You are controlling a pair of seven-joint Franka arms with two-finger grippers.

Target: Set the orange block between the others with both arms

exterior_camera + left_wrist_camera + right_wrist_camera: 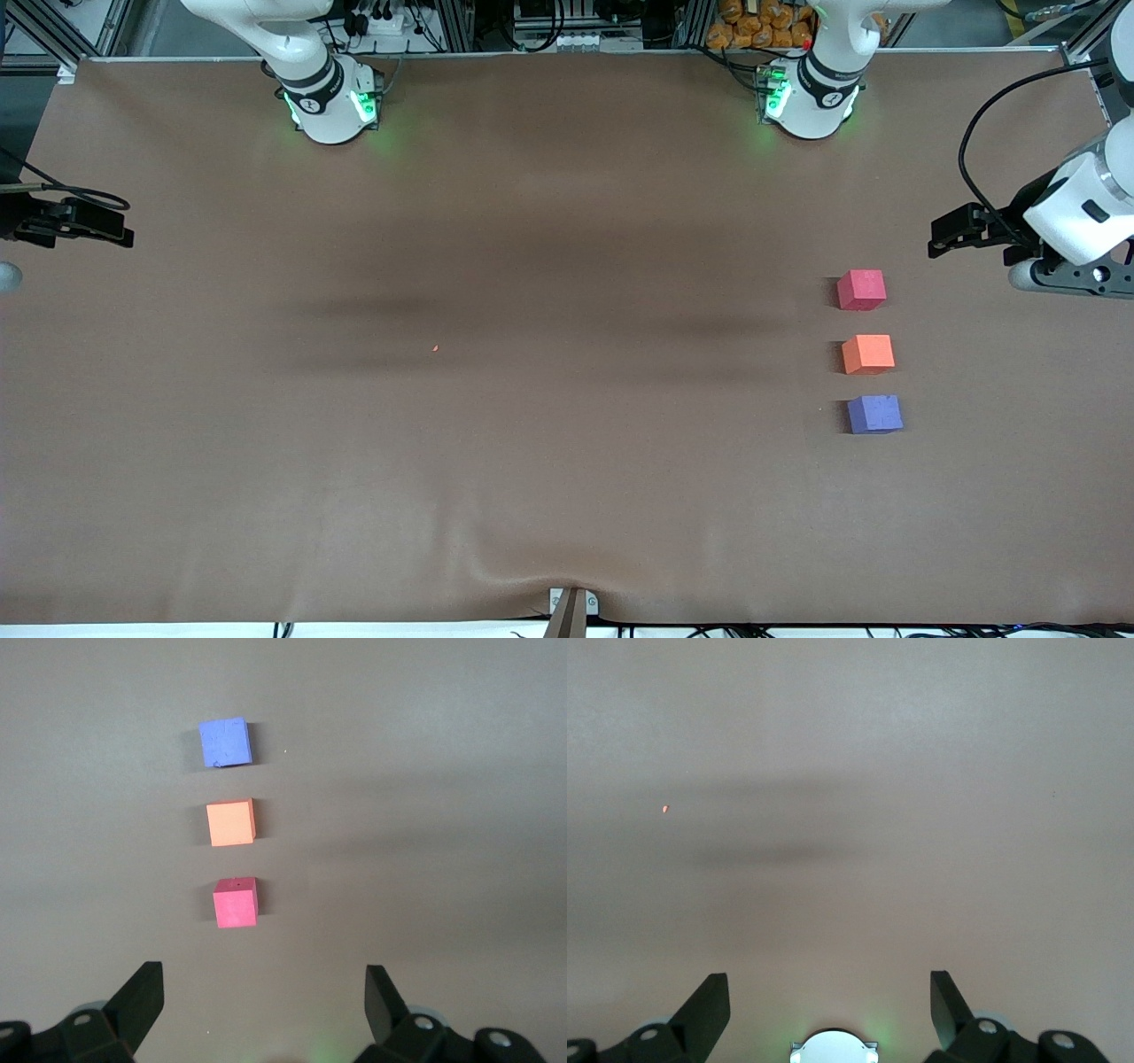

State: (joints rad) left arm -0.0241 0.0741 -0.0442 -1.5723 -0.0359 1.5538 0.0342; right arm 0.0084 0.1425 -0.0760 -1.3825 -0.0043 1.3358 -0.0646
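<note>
1. Brown table cover (532,443) spans the whole work area; both arm bases w/ green lights sit along its edge farthest from the front cam, framing and cables past it.
2. Left gripper (264,1001): up in the air at the left arm's end of the table, jaws wide, nothing between them. Seen also in front view (952,232) as a black assy at the frame edge.
3. Right gripper (830,1001): up over bare cover at the right arm's end, jaws wide, empty. Front view shows it (89,226) at the frame edge. Arm waits.
4. Orange block (867,354): on the cover, clear of both sets of jaws, ahead of the left jaws' opening per left wrist view (230,823). Sits mid-row, between the other two cubes, touching neither.
5. Pinkish-red cube (861,290): closest of the three to the left jaws (235,903); farthest from the front cam.
6. Purple-blue cube (874,414): farthest of the three from the left jaws (225,742); nearest the front cam.
7. Row is approx. straight, gaps approx. even; the row lies off-centre of the left jaws' gap, toward one finger (142,997).
8. Small orange speck (435,348) on the cover mid-table, ahead of the right jaws (664,808).
</note>
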